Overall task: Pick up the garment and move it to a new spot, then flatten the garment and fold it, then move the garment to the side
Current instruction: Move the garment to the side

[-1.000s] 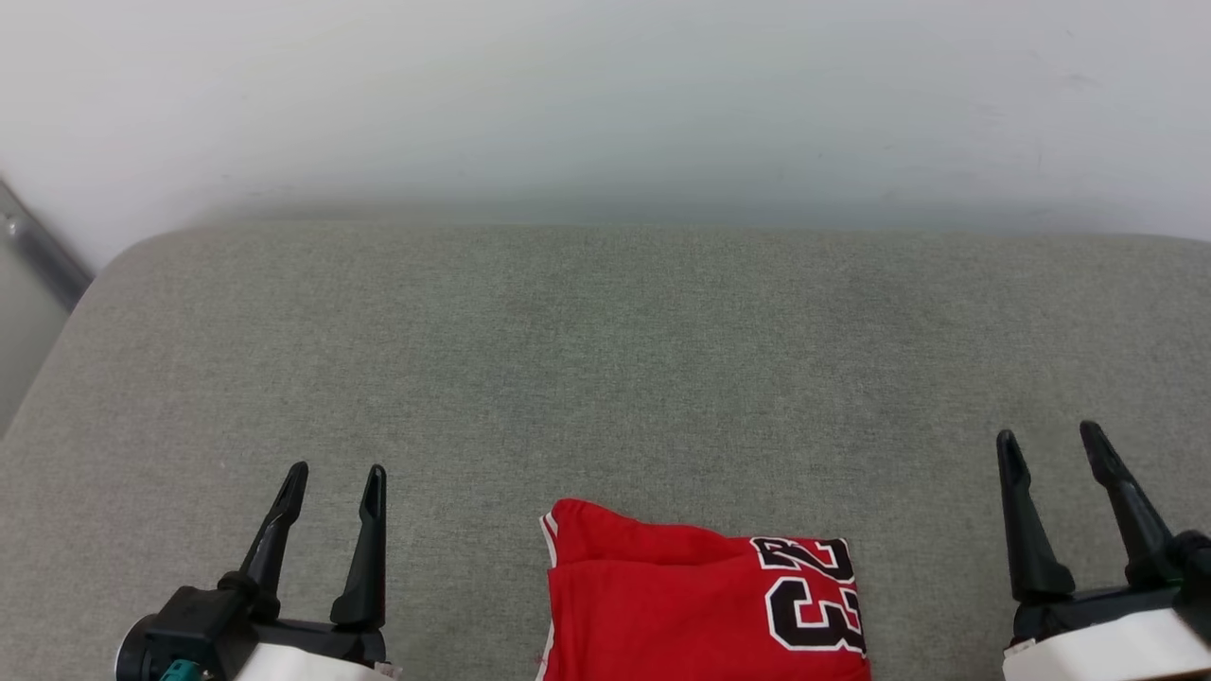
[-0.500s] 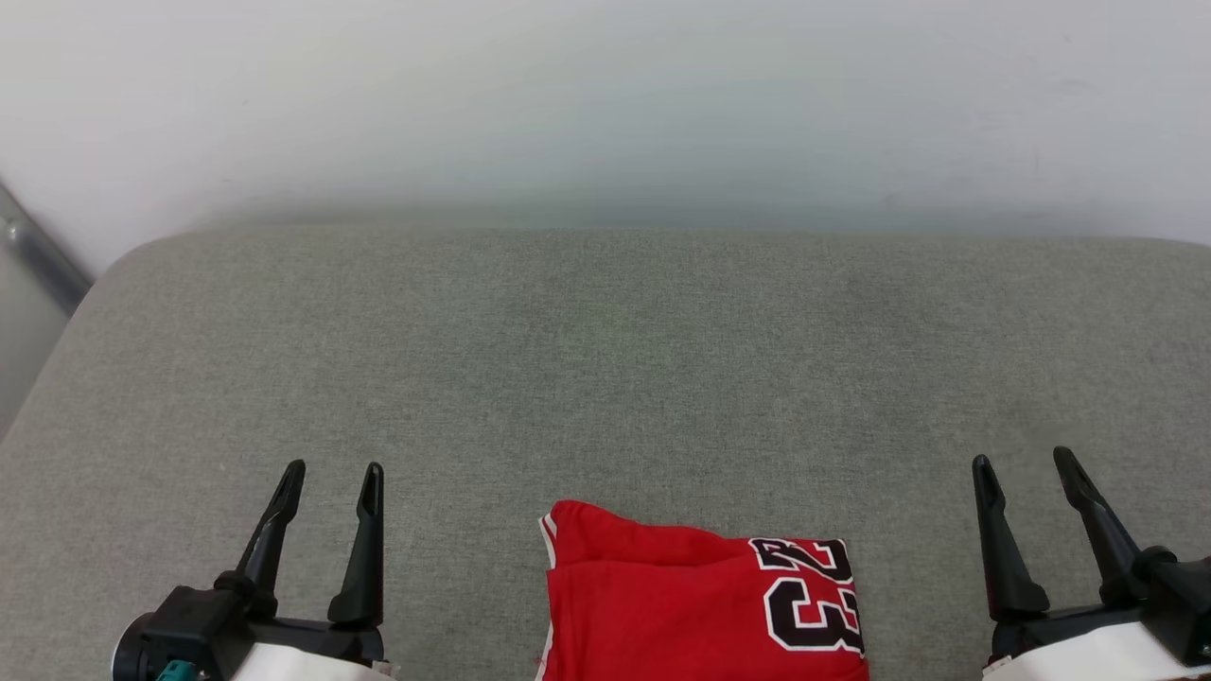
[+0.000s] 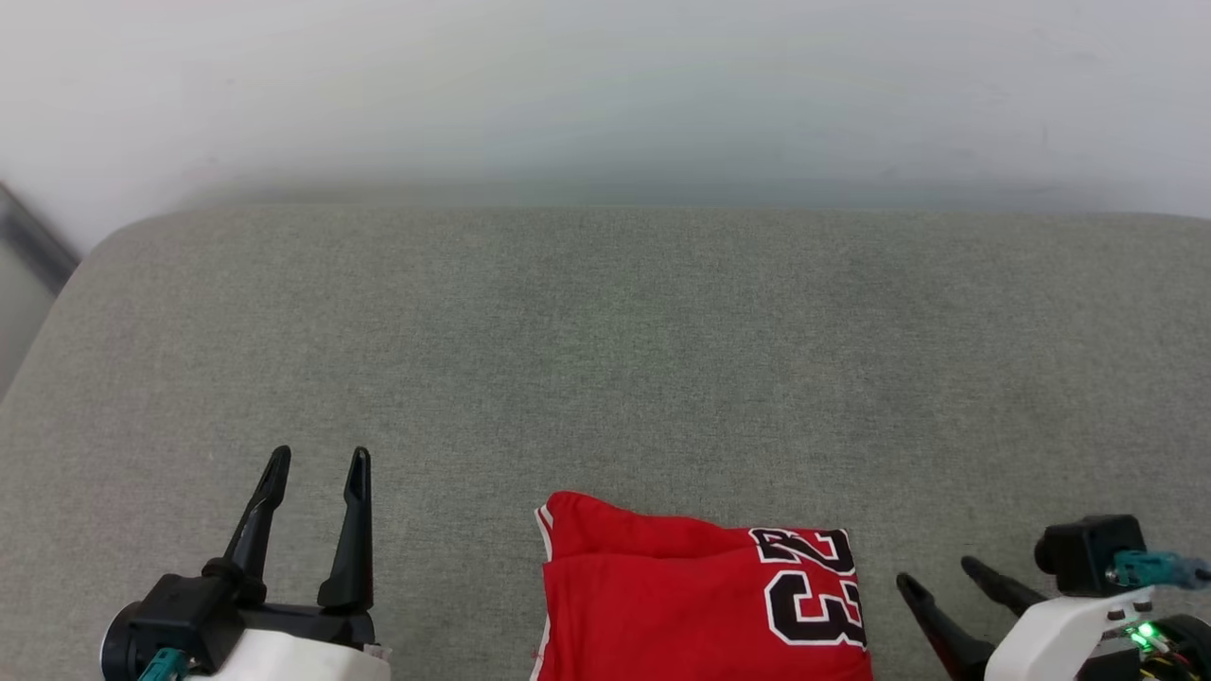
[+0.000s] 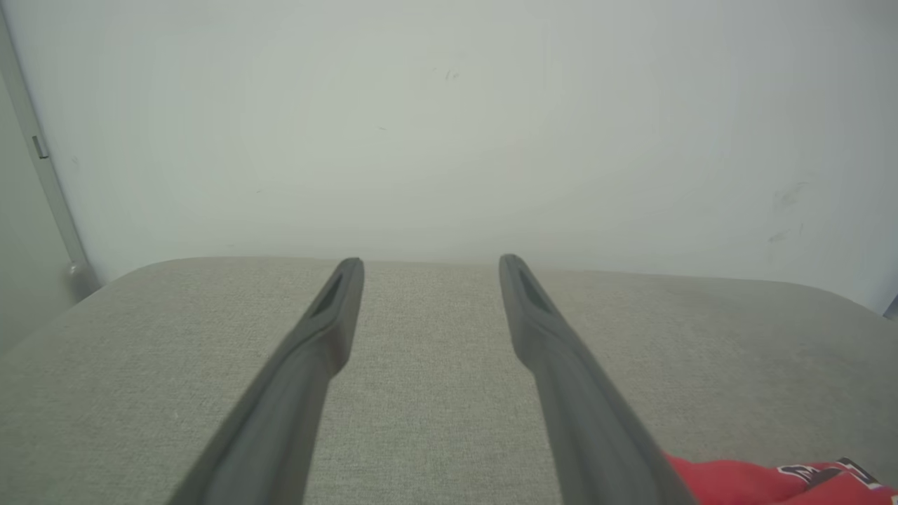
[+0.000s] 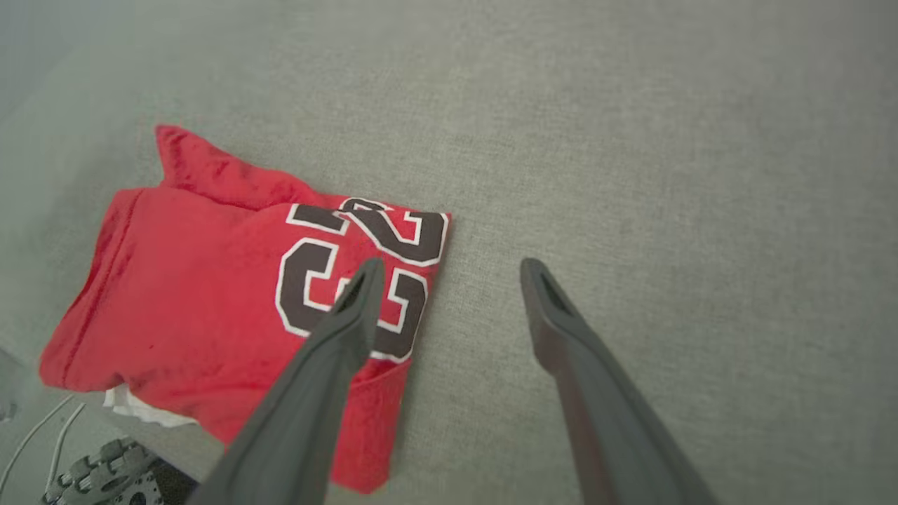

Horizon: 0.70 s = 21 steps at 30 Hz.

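Right wrist view puts the folded red jersey [image 5: 196, 280] at ten o'clock of the right hand [image 5: 452, 265], the nearer one; it and the left hand [image 3: 318, 456] both gape, empty.

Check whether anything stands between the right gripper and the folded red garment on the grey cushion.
Nothing visible does. The right gripper, open, hangs just beside the numbered edge of the garment, with bare grey cushion between them. No finger touches the fabric.
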### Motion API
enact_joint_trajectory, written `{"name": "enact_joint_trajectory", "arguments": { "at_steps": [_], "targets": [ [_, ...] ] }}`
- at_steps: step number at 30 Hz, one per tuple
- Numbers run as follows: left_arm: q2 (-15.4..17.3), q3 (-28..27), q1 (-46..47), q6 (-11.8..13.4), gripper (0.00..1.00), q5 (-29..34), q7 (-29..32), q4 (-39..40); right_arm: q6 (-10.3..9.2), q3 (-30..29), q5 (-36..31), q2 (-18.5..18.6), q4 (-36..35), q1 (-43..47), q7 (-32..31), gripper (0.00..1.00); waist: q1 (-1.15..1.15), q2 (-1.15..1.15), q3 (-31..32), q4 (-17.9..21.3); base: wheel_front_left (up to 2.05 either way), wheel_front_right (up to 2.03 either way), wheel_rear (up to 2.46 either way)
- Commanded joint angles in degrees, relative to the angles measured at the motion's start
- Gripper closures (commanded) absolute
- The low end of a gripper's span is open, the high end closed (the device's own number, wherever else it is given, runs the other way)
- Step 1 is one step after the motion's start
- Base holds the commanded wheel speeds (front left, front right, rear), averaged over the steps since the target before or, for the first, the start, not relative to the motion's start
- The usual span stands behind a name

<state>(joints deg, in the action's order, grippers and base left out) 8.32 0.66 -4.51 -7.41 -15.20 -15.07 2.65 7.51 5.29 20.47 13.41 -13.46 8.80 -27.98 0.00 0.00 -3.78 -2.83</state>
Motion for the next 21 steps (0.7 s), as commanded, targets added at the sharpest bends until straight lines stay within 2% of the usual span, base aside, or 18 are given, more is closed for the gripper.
{"name": "enact_joint_trajectory", "arguments": {
  "at_steps": [1, 5, 10, 12, 15, 21],
  "targets": [
    [-0.1, 0.1, 1.0, -0.1, 0.0, 0.2, -0.1, 0.1, -0.02, 0.4, 2.9, 1.1, -1.4, 0.2, -6.5, 0.0, 0.0, 0.0, -0.9, -0.5, 0.0, 0.0, 0.0],
    [0.1, 0.8, 2.0, -0.1, 0.0, 0.2, -0.1, -0.1, -0.03, 0.4, 6.2, 1.8, -3.5, -0.6, -17.6, 0.0, 0.0, 0.0, -2.3, -1.5, 0.0, 0.0, 0.0],
    [0.3, 1.5, 3.3, -0.1, 0.0, -0.2, -0.1, 0.4, -0.03, 0.3, 5.8, 0.9, -2.6, -2.4, -26.0, 0.0, 0.0, 0.0, -4.3, -3.2, 0.0, 0.0, 0.0],
    [0.4, 1.7, 3.6, -0.1, 0.0, -0.2, -0.1, 0.4, -0.03, 0.2, 5.9, 0.2, -2.2, -2.7, -26.9, 0.0, 0.0, 0.0, -4.8, -3.6, 0.0, 0.0, 0.0],
    [0.6, 1.7, 4.3, -0.1, 0.0, -0.5, -0.1, 0.2, -0.03, -0.7, 7.3, -3.2, 0.4, -3.8, -28.6, 0.0, 0.0, 0.0, -5.8, -4.5, 0.0, 0.0, 0.0],
    [0.2, 2.6, 5.3, -0.1, 0.0, -1.0, -0.1, -0.4, -0.03, -0.1, 5.8, -6.4, 6.0, -6.0, -28.6, 0.0, 0.0, 0.0, -7.2, -6.7, 0.0, 0.0, 0.0]
  ]
}}
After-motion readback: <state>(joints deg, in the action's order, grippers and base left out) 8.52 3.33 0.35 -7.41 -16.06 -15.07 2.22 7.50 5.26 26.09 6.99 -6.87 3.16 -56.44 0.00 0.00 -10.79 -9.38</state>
